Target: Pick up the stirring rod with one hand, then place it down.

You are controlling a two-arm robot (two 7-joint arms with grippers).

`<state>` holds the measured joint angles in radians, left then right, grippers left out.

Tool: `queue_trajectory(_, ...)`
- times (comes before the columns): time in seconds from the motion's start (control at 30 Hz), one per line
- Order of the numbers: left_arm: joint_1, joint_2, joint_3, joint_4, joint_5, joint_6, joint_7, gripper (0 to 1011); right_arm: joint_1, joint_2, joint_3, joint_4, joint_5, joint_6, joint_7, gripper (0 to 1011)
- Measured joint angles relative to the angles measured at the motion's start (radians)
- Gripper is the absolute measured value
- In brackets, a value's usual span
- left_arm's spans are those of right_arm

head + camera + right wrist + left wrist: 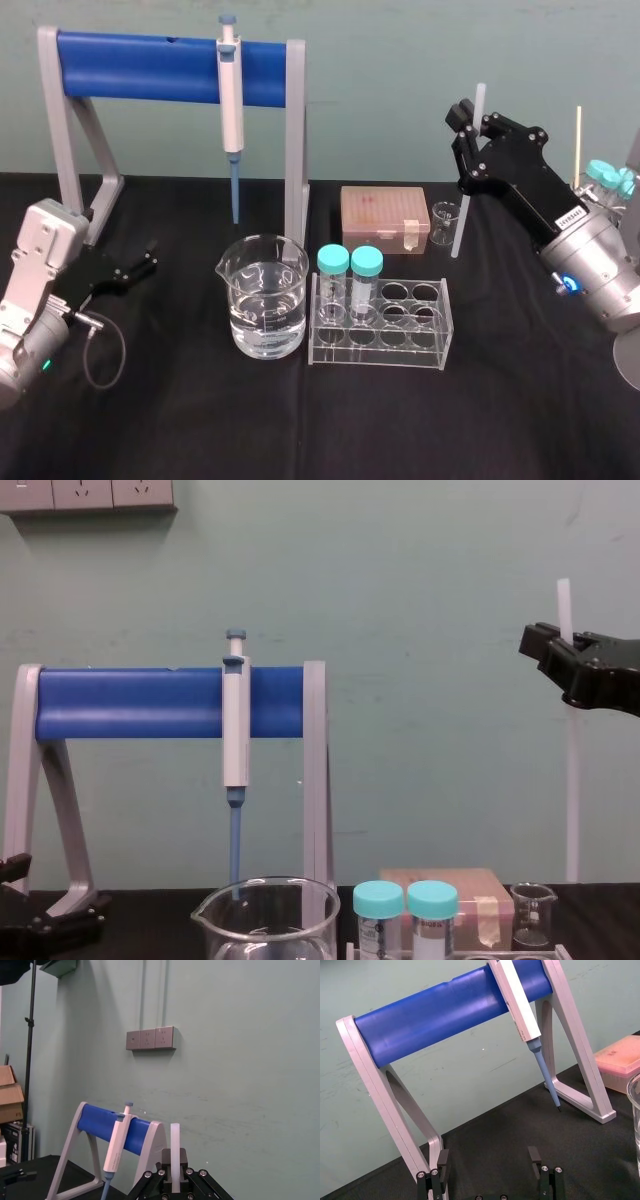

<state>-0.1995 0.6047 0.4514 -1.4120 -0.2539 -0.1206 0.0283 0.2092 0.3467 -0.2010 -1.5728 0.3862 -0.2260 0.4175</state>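
Near the small beaker (445, 223) — raised right end effector (474, 118) grips stirring rod (463, 210) upright.

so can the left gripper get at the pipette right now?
Probably yes: the left gripper sits open and empty beside the pipette stand, and the pipette hangs exposed on its front, nothing between.

Blue bar (150, 65) on a grey stand (295, 130). Right of the stand: 2 teal-capped tubes (333, 261), a pinkish, perhaps orange-tinted, box (383, 212), the translucent-white stirring rod (460, 230), the black right gripper (474, 118). Black tablecloth (300, 420) beneath.
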Motion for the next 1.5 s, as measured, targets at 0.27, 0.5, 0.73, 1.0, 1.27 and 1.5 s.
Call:
queue_trajectory(0.27,0.000,0.000,0.000,0.000,0.000,0.000,0.000,1000,0.000,0.002,0.001,-0.001,0.004,0.000,0.001,64)
queue_trajectory(0.5,0.000,0.000,0.000,0.000,0.000,0.000,0.000,1000,-0.001,0.002,0.001,-0.003,0.005,0.000,0.002,64)
queue_trajectory(0.73,0.000,0.000,0.000,0.000,0.000,0.000,0.000,1000,-0.003,0.002,0.000,-0.003,0.005,-0.002,0.002,64)
queue_trajectory(1.0,0.000,0.000,0.000,0.000,0.000,0.000,0.000,1000,-0.003,0.001,0.000,-0.003,0.005,-0.003,0.002,64)
queue_trajectory(1.27,0.000,0.000,0.000,0.000,0.000,0.000,0.000,1000,-0.005,0.000,0.000,0.008,0.009,-0.009,0.007,64)
queue_trajectory(1.5,0.000,0.000,0.000,0.000,0.000,0.000,0.000,1000,-0.007,-0.005,-0.010,0.052,0.016,-0.027,0.026,64)
